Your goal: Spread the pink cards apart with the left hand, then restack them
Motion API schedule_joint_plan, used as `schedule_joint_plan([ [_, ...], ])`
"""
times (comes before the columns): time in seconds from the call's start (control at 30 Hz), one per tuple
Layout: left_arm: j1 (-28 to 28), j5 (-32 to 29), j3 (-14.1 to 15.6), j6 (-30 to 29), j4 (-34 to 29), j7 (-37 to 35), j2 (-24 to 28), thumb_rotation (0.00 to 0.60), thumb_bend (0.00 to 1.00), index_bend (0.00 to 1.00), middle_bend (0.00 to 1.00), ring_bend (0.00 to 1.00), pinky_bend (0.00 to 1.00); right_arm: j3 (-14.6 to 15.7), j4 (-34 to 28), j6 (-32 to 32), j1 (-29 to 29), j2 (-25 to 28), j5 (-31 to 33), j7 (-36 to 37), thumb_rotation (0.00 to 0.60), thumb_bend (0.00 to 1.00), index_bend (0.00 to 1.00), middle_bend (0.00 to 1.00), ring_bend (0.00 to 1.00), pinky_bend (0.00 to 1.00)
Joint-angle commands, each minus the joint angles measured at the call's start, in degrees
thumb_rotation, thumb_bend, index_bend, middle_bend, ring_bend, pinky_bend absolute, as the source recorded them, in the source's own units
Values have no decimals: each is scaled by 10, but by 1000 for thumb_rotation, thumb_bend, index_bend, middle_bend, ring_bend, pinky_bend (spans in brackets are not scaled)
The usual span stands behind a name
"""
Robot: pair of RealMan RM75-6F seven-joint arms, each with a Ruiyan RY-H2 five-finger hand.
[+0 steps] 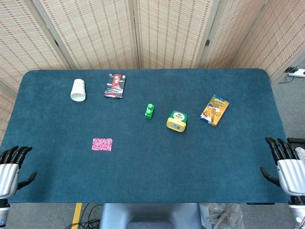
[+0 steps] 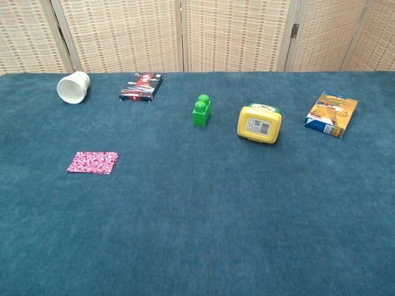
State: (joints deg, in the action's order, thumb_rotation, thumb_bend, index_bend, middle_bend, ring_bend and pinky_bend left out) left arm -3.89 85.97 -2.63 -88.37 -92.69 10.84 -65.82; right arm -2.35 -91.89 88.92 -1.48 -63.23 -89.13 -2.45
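Head view: the neat stack of pink patterned cards (image 1: 102,144) is seen flat on the blue felt counter (image 1: 143,176), front-left, well apart from both hands. Left hand (image 1: 10,168) and right hand (image 1: 287,166) are parked at the counter's near corners, fingers (image 1: 17,151) spread, nothing held.

Chest view: cards (image 2: 92,163) are seen at left, stacked; no hands are shown.
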Motion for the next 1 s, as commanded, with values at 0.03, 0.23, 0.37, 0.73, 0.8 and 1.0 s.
schedule_joint_plan([
  [0.03, -1, -1, 3, 8, -3, 3, 3, 600, 241, 225, 233, 156, 193, 0, 0, 0, 0, 0, 0, 2, 600, 299, 22, 151, 71, 117],
  [0.23, -2, 2, 3, 8, -8, 4, 3, 600, 241, 225, 233, 156, 193, 1, 3, 2, 3, 1, -1, 9, 600, 299, 22, 152, 71, 117],
  [0.37, -2, 2, 2, 8, -12, 5, 4, 600, 241, 225, 233, 156, 193, 2, 1, 0, 4, 4, 2, 12, 600, 299, 22, 152, 71, 116],
  [0.73, -10, 1, 3, 23, -23, 17, 5, 600, 241, 226, 233, 156, 193, 5, 6, -24, -9, 8, -6, 32, 600, 300, 22, 159, 71, 116],
  [0.8, -11, 0, 3, 25, -25, 21, 6, 600, 241, 225, 233, 156, 193, 6, 7, -28, -12, 9, -6, 37, 600, 301, 22, 159, 71, 116],
  [1.0, -10, -5, 2, 24, -26, 23, 5, 600, 241, 225, 233, 156, 193, 5, 10, -25, -12, 8, -7, 43, 600, 301, 22, 158, 71, 116],
])
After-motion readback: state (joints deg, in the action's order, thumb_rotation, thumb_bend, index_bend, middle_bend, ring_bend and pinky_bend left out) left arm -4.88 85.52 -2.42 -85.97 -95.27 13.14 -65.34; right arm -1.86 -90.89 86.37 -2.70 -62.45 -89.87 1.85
